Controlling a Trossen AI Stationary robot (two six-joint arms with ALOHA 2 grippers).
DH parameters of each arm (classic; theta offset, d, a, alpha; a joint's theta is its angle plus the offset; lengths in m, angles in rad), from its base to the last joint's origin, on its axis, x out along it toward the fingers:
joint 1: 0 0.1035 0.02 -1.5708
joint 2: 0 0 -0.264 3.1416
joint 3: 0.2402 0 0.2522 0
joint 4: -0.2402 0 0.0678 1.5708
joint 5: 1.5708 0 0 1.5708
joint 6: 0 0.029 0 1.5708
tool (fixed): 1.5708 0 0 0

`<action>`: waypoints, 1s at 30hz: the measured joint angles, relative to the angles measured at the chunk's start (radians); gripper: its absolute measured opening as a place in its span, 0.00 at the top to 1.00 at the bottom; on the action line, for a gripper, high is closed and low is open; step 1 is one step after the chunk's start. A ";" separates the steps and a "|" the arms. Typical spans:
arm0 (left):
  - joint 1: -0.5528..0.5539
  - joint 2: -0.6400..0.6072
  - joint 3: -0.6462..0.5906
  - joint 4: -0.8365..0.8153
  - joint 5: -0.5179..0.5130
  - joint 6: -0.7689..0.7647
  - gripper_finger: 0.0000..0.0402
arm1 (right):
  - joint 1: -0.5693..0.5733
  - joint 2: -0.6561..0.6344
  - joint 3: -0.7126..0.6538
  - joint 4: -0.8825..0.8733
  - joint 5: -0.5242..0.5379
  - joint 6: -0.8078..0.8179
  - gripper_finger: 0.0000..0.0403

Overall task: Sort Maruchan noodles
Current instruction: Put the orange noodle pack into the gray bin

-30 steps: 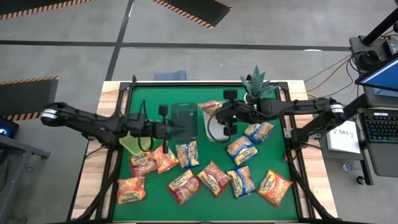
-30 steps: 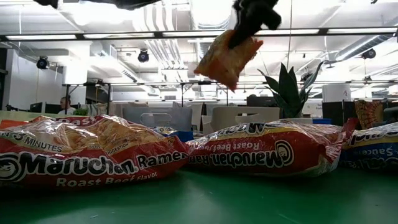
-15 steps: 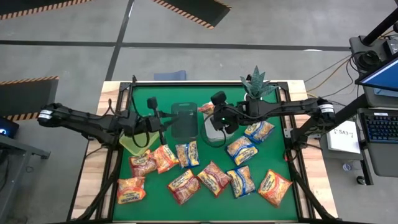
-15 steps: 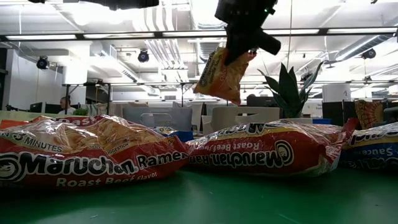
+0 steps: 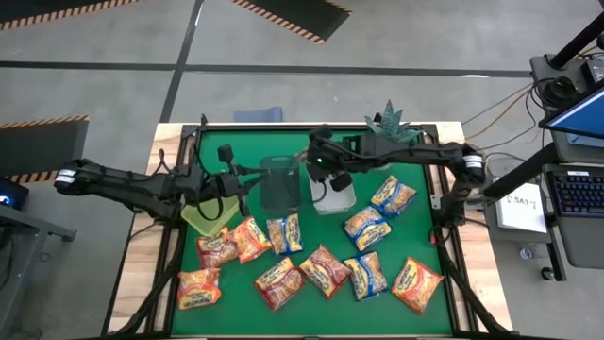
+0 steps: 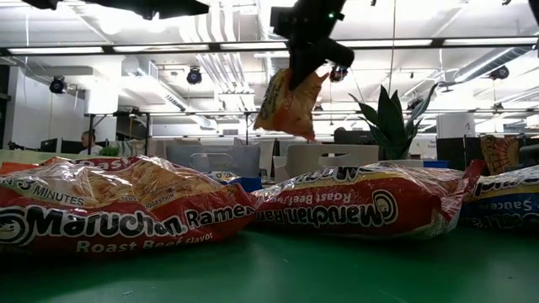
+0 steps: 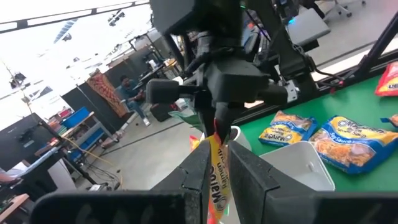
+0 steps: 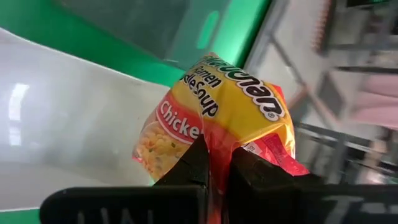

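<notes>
High view: right claw [image 5: 318,162] carried its packet [image 6: 288,103] leftward.

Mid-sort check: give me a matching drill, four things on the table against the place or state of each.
1 right hand
2 left hand
3 plant
4 white bin

A far edge of the table
B shut on a chicken packet
C right of the dark bin
D left of the dark bin

Pairs: 1-B, 2-D, 3-A, 4-C
</notes>
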 joint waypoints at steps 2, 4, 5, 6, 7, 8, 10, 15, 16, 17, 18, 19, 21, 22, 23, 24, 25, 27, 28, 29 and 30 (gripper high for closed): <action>0.000 0.000 -0.001 -0.001 0.000 -0.002 0.91 | -0.018 0.029 0.049 -0.070 -0.028 0.001 0.97; 0.000 0.000 -0.001 -0.012 0.000 -0.002 0.91 | -0.028 0.058 0.098 -0.161 -0.030 -0.008 0.97; 0.000 0.000 -0.001 -0.017 0.000 -0.002 0.91 | -0.032 0.069 0.123 -0.211 -0.035 -0.018 0.97; 0.000 0.000 -0.001 -0.021 0.000 -0.002 0.91 | -0.035 0.079 0.146 -0.257 -0.051 -0.030 0.97; 0.001 0.000 -0.002 -0.022 0.000 -0.002 0.91 | -0.036 0.087 0.168 -0.296 -0.071 -0.043 0.97; 0.001 0.000 -0.002 -0.022 0.000 -0.002 0.91 | -0.039 0.092 0.185 -0.325 -0.095 -0.056 0.97; 0.001 0.000 -0.002 -0.023 0.000 -0.002 0.91 | -0.044 0.102 0.204 -0.363 -0.126 -0.068 0.97; 0.001 0.000 -0.002 -0.025 0.000 -0.002 0.91 | -0.057 0.107 0.168 -0.357 -0.159 -0.081 0.97; 0.001 0.000 -0.002 -0.026 0.000 -0.002 0.91 | -0.059 0.106 0.153 -0.348 -0.167 -0.086 0.97; 0.001 0.000 -0.002 -0.026 0.000 -0.002 0.91 | -0.060 0.105 0.136 -0.338 -0.175 -0.091 0.97; 0.001 0.000 -0.002 -0.026 0.000 -0.002 0.91 | -0.061 0.105 0.121 -0.327 -0.177 -0.092 0.97; 0.001 0.000 -0.002 -0.026 0.000 -0.002 0.91 | -0.062 0.105 0.105 -0.312 -0.177 -0.093 0.97; 0.001 0.000 -0.002 -0.026 0.000 -0.002 0.91 | -0.068 0.104 0.073 -0.275 -0.179 -0.105 0.97; 0.001 0.000 -0.002 -0.026 0.000 -0.002 0.91 | -0.070 0.104 0.061 -0.262 -0.177 -0.118 0.97; 0.001 0.000 -0.002 -0.026 0.000 -0.002 0.91 | -0.072 0.104 0.051 -0.253 -0.176 -0.140 0.97; 0.001 0.000 -0.002 -0.026 0.000 -0.002 0.91 | -0.072 0.104 0.043 -0.241 -0.174 -0.157 0.97; 0.001 0.000 -0.002 -0.026 0.000 -0.002 0.91 | -0.073 0.104 0.034 -0.223 -0.174 -0.168 0.97; 0.001 0.000 -0.002 -0.026 0.001 -0.002 0.91 | -0.076 0.105 0.015 -0.183 -0.175 -0.180 0.97; 0.001 0.000 -0.002 -0.026 0.001 -0.002 0.91 | -0.079 0.106 0.002 -0.169 -0.178 -0.181 0.97; 0.001 0.000 -0.002 -0.026 0.000 -0.002 0.91 | -0.081 0.107 -0.010 -0.156 -0.179 -0.182 0.97; 0.001 0.000 -0.002 -0.026 0.001 -0.002 0.91 | -0.085 0.108 -0.021 -0.143 -0.179 -0.182 0.97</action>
